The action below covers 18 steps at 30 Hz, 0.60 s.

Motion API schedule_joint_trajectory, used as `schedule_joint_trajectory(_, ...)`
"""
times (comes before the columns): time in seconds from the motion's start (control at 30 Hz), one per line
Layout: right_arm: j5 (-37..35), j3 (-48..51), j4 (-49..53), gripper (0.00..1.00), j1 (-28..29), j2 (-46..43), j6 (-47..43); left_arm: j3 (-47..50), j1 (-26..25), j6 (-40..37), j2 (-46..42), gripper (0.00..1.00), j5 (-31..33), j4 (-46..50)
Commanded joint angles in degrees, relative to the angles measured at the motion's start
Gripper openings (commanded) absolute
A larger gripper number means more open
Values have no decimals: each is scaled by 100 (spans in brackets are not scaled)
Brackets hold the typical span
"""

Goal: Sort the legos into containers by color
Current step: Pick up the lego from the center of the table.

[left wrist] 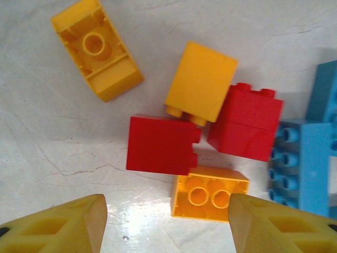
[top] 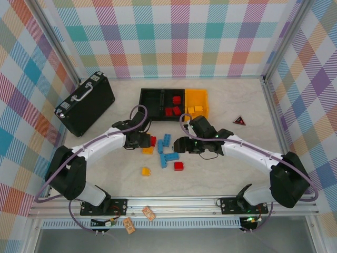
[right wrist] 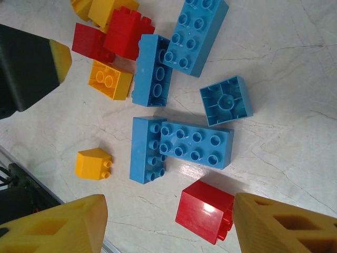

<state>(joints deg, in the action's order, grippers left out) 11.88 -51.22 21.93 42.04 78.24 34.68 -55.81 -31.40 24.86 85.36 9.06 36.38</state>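
Left gripper [left wrist: 166, 211] and right gripper [right wrist: 169, 211] both stand open, holding nothing; some reds [top: 172, 109] lie in middle bin [top: 167, 99], some yellows [top: 196, 109] in right bin [top: 196, 92], all blues [top: 167, 156] and others unsorted on table [top: 221, 174].

light: bright, even, overhead | shadows: soft, short | glare: table [left wrist: 134, 213], red lego [right wrist: 206, 208] | focus: sharp

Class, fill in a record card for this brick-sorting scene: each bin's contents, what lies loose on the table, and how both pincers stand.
left black bin: no bricks visible
middle black bin: red bricks
yellow bin: yellow bricks
table: loose blue bricks, red-and-yellow cluster, lone red brick, lone yellow brick
left pincer: open, above the red-and-yellow cluster
right pincer: open, behind the lone red brick
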Motion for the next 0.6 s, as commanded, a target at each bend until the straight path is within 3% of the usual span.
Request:
schedule_joint_trajectory(0.0,11,-121,-32,65,41,-9,-52,100,86,19,155,63,-83,-256)
schedule_joint_trajectory(0.57,-132,-2,3,64,37,-26,-14,18,339,-118,896,61,-88,-530)
